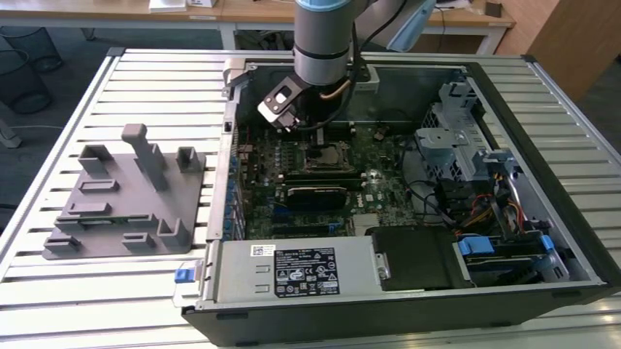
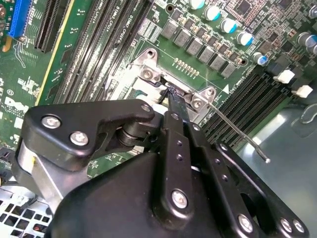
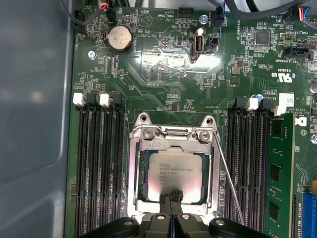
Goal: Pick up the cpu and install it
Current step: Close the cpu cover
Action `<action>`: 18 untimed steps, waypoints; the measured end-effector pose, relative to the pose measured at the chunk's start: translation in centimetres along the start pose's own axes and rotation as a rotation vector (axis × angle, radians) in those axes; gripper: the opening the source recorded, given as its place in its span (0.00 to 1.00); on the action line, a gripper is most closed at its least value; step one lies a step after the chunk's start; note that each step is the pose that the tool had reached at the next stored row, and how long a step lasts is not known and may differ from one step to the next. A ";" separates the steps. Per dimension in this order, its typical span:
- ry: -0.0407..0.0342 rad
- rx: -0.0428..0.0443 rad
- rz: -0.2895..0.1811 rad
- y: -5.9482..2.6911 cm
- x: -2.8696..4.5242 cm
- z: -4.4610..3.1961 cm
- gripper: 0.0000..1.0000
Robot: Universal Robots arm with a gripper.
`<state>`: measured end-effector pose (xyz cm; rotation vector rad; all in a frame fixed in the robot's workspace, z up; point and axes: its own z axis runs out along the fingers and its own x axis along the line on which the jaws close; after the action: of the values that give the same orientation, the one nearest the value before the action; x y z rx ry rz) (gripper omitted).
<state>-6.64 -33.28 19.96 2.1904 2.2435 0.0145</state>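
The cpu, a pale silvery square chip, lies flat inside the motherboard socket, ringed by the metal socket frame. In the first wrist view my gripper hangs over the chip's near edge, its two thin black fingertips pressed together with nothing between them. The second wrist view shows the same shut tips of the gripper pointing down at the socket frame. Whether the tips touch the chip I cannot tell. In the exterior view the arm reaches down into the open computer case above the socket.
A thin wire socket lever slants along one side of the socket. Memory slots flank it on both sides. The grey fixture tray sits on the slatted table at the exterior view's left. A power supply and drive cage crowd the case.
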 end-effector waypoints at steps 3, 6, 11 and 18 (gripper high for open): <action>0.0012 0.0000 0.000 0.01 0.00 -0.26 0.11; 0.0022 -0.0001 0.000 0.01 0.00 -0.76 0.11; 0.0045 -0.0002 0.000 0.03 0.00 -1.99 0.11; 0.0071 -0.0001 0.000 0.54 -0.01 -2.74 0.11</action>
<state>-6.12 -33.28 22.70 2.1937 2.2471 0.0224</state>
